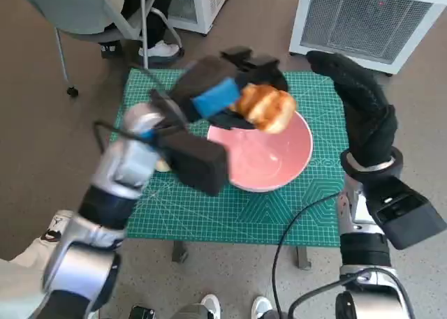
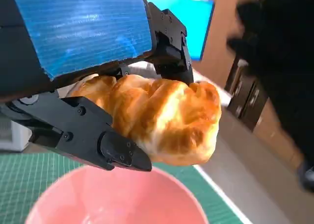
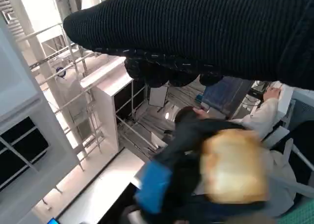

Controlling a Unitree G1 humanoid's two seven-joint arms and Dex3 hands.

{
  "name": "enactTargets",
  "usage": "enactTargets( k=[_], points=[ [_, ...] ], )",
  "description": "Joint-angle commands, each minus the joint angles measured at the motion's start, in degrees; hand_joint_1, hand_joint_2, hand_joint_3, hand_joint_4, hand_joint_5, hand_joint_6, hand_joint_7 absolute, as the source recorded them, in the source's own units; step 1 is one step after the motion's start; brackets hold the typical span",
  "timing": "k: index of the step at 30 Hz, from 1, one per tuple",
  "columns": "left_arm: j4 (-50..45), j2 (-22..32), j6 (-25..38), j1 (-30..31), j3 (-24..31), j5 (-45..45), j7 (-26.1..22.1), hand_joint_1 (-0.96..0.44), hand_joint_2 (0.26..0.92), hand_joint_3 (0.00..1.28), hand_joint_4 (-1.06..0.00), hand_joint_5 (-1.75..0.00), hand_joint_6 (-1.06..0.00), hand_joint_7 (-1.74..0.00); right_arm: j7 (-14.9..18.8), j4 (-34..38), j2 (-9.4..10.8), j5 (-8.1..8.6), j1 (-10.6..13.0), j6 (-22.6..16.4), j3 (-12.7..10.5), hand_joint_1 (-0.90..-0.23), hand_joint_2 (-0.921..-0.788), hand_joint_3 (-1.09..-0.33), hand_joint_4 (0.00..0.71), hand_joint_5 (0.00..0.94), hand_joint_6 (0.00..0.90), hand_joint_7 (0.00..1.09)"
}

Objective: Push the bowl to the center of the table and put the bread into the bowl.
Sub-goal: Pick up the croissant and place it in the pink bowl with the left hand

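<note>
Taking the pink bowl [image 1: 269, 158] as the landmark, the account runs from left to right across the head view. Far left of the bowl, a person's shoe [image 1: 54, 230] shows on the floor beside the green cutting mat [image 1: 209, 207] that covers the table, and beyond the mat's far left corner stands a chair [image 1: 77, 15] with a person's feet under it. The left forearm [image 1: 122, 169] rises over the mat's left part and crosses toward the bowl. Its left hand [image 1: 223, 88], with the blue tape on its back, is clamped on the bread [image 1: 265, 107], a golden-brown braided roll held in the air above the bowl's far rim, clear of the bowl's inside. In the left wrist view, black fingers [image 2: 105, 136] press the bread [image 2: 162, 118] from 2 sides, and the bowl [image 2: 117, 197] lies directly under it. The bowl itself rests on the mat, a little right of the mat's middle. Right of the bowl, the right hand [image 1: 360, 106] in its black knitted glove hangs over the mat's right edge, holding nothing, its fingers stretched out toward the far side. Beyond the bowl, on the far right, a white slatted unit [image 1: 370, 19] stands on the floor. The right wrist view shows the bread [image 3: 234, 167] blurred, below the glove [image 3: 206, 33].
</note>
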Motion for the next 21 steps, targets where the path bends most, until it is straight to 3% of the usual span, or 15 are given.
enactTargets(
  k=[1, 5, 7, 9, 10, 12, 14, 17, 21],
  points=[
    [6.64, -1.64, -1.04, -3.22, -1.55, 1.57, 1.46, 0.0, 0.92, 0.12, -0.62, -1.25, -0.57, -1.22, 0.47, 0.21, -0.82, 0.11, 1.5, -0.05, -0.24, -0.619, -0.921, -0.762, 0.317, 0.012, -0.001, 0.7],
    [12.01, -2.84, -1.37, -4.49, -2.04, 1.14, 0.26, 0.0, 0.92, 0.11, -0.64, -1.24, -0.58, -1.2, 0.12, -0.54, -0.87, -0.15, 1.86, -0.05, -0.17, -0.619, -0.921, -0.762, 0.319, 0.013, -0.001, 0.7],
    [14.07, -3.29, -0.68, -4.96, -2.24, 0.44, -1.86, 0.0, 0.92, 0.14, -0.61, -1.27, -0.54, -1.25, -0.04, -0.67, -0.88, -0.29, 1.95, -0.14, -0.18, -0.62, -0.921, -0.761, 0.32, 0.013, -0.001, 0.7],
    [15.81, -3.57, 0.56, -5.43, -2.47, -0.29, -5.16, 0.0, 0.921, 0.24, -0.5, -1.33, -0.43, -1.39, -0.17, -0.73, -0.9, -0.39, 2.01, -0.24, -0.2, -0.621, -0.921, -0.762, 0.32, 0.014, -0.001, 0.71],
    [16.49, -3.65, 1.11, -5.63, -2.53, -0.61, -6.77, -0.04, 0.885, 0.25, -0.36, -1.07, -0.3, -1.2, -0.23, -0.77, -0.89, -0.44, 2.04, -0.28, -0.19, -0.621, -0.921, -0.762, 0.321, 0.014, -0.001, 0.71],
    [17.54, -3.77, 2.4, -6.03, -2.51, -1.45, -10.42, -0.1, 0.868, 0.2, -0.25, -0.58, -0.17, -0.91, -0.34, -0.72, -0.92, -0.52, 2.04, -0.41, -0.21, -0.622, -0.921, -0.764, 0.321, 0.014, -0.001, 0.71],
    [18.14, -3.83, 3.41, -6.36, -2.27, -2.37, -13.38, -0.13, 0.866, 0.16, -0.18, -0.34, -0.09, -0.78, -0.45, -0.57, -0.95, -0.61, 1.99, -0.56, -0.23, -0.621, -0.921, -0.765, 0.321, 0.014, -0.001, 0.71],
    [17.89, -3.42, 3.51, -6.35, -1.72, -3.66, -16.64, -0.17, 0.854, 0.12, -0.12, -0.17, -0.04, -0.68, -0.6, -0.29, -1.0, -0.73, 1.89, -0.8, -0.28, -0.62, -0.921, -0.768, 0.321, 0.014, -0.001, 0.71],
    [15.86, -2.71, 3.36, -5.19, -1.56, -3.75, -17.27, -0.23, 0.834, 0.08, -0.05, -0.06, -0.01, -0.6, -0.8, -0.11, -0.91, -0.94, 1.8, -0.99, -0.27, -0.618, -0.921, -0.77, 0.321, 0.014, -0.001, 0.71]
  ],
)
